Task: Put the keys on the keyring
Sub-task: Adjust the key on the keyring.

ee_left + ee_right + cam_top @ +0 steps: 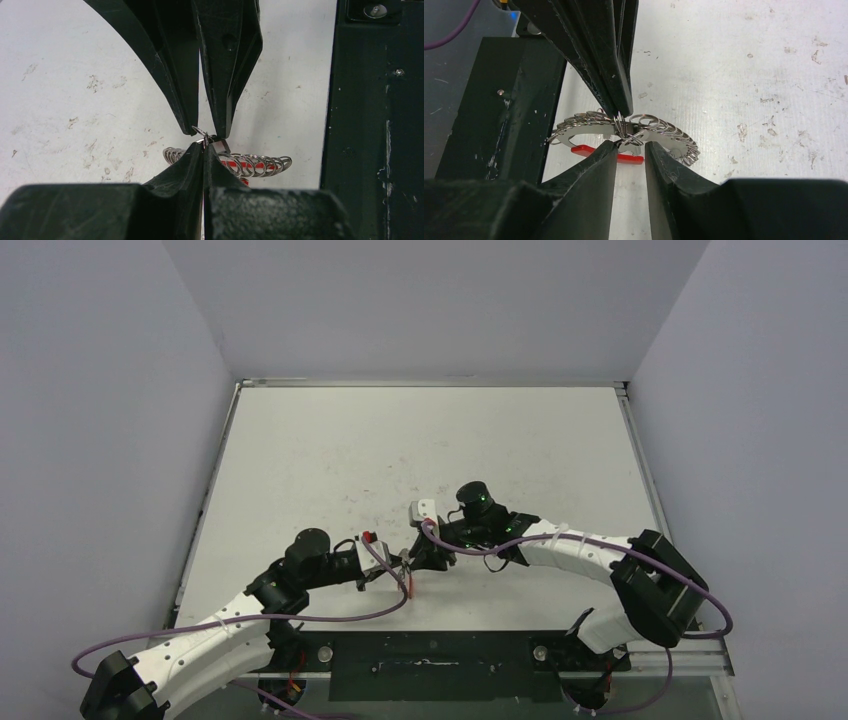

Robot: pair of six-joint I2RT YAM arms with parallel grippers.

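Observation:
The keyring [589, 131] is a thin metal ring strung with many small silver rings, with a red sleeve [584, 149] on one arc. It hangs just above the table between both grippers; it also shows in the left wrist view [255, 165] and as a red speck from above [411, 585]. My left gripper [204, 145] is shut on the keyring's wire; the right wrist view shows it from the front [622, 112]. My right gripper [630, 144] faces it tip to tip. Its jaws stand a narrow gap apart, with only some of the keyring's small rings between them, not yet gripped.
The black base plate [430, 665] [375, 125] runs along the near table edge, right beside the grippers [489, 115]. The scuffed white table [420, 440] stretches behind, with grey walls on three sides.

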